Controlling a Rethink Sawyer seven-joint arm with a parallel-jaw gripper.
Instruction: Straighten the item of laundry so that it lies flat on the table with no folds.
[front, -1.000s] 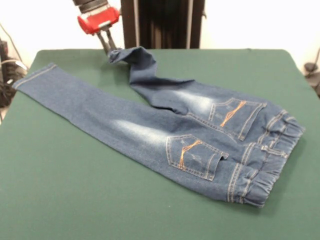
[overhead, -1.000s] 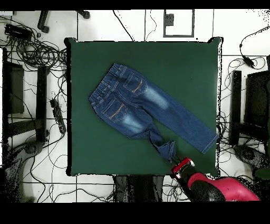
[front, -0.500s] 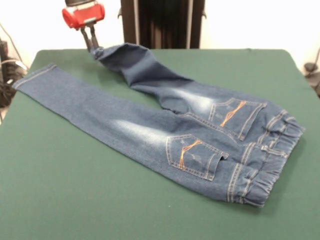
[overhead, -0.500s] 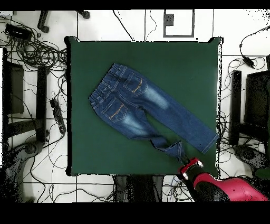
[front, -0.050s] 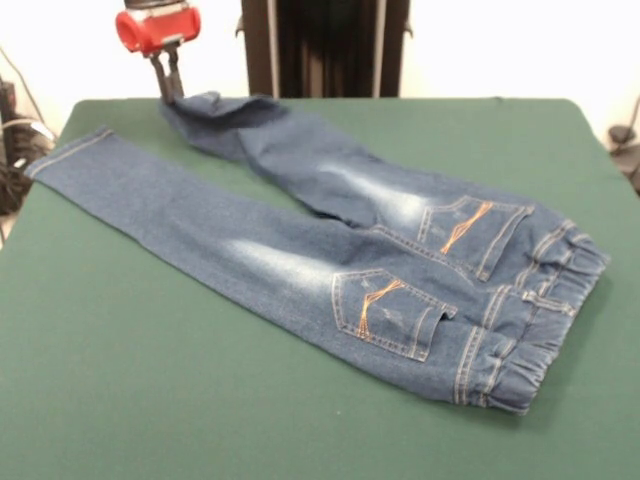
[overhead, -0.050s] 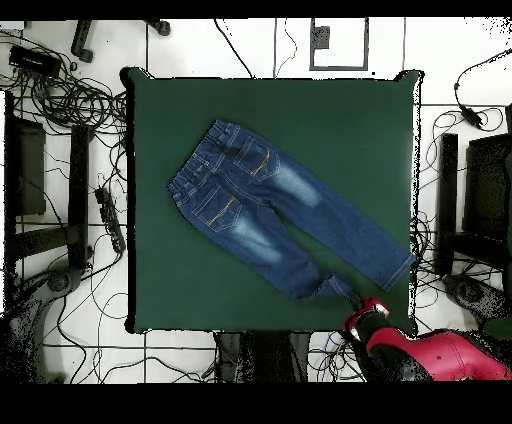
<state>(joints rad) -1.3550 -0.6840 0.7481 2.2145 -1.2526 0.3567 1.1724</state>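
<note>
In the front view the gripper (front, -0.050s: 166, 92) is at the upper left, pinched shut on the cuff of one leg of the jeans (front, -0.050s: 330, 250); that leg runs from it down to the right, toward the waistband at the lower right; its end looks a bit bunched; the other leg lies flat on the table (front, -0.050s: 150, 400); the arm comes straight down from the top.

The red and black arm reaches in low over one corner region of the surface (front, -0.050s: 560, 130). Its claw (front, -0.050s: 166, 88) points straight down, the two dark fingers (front, -0.050s: 158, 78) close together, seemingly pinched on the hem of the jeans (front, -0.050s: 330, 250), though the contact itself is hard to make out.
</note>
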